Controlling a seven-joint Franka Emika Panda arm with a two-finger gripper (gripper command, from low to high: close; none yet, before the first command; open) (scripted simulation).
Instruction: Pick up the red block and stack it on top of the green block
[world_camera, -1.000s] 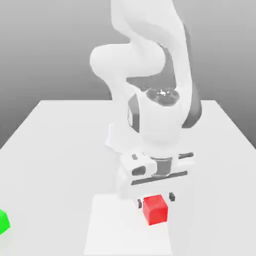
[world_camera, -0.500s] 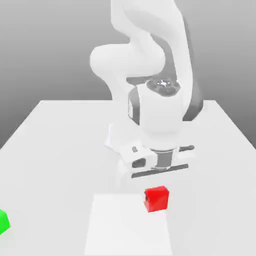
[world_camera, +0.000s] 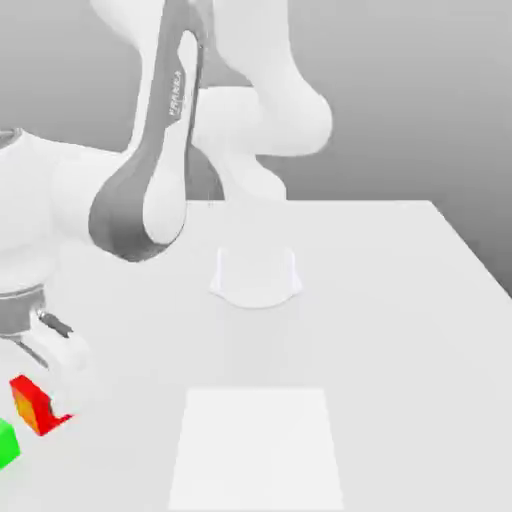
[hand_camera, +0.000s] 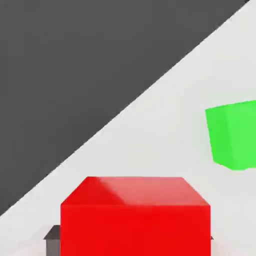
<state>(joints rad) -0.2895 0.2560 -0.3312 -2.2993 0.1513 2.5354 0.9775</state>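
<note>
So we're looking at the white Franka arm (world_camera: 150, 170) swung way over to the exterior view's left, hanging over the near corner of the plain white table (world_camera: 400, 330). Its two-finger gripper (world_camera: 35, 385) is clamped narrow on the small bright red matte cube (world_camera: 30, 403), which sits tilted and lifted off the tabletop between the fingers. In the hand view we see that red cube (hand_camera: 135, 220) right up close, with a dark fingertip (hand_camera: 52, 239) poking out at one side of it, touching the block's lower edge.

The small bright green cube (world_camera: 7, 444) is resting on the table at the very edge of the exterior view's left, just beside the red one and a bit lower and nearer to the camera. We'd say they're near each other but not touching, and the red block isn't sitting on top of the green one. The hand view backs that up: the green cube (hand_camera: 232, 135) is off to one side of the red block with bare white table between them.

Further along the table there's a slightly brighter white square patch (world_camera: 255, 445) near the front edge, and the arm's rounded white base (world_camera: 256, 275) sits around the middle of the tabletop. Behind it all is plain grey backdrop (world_camera: 420, 90).
</note>
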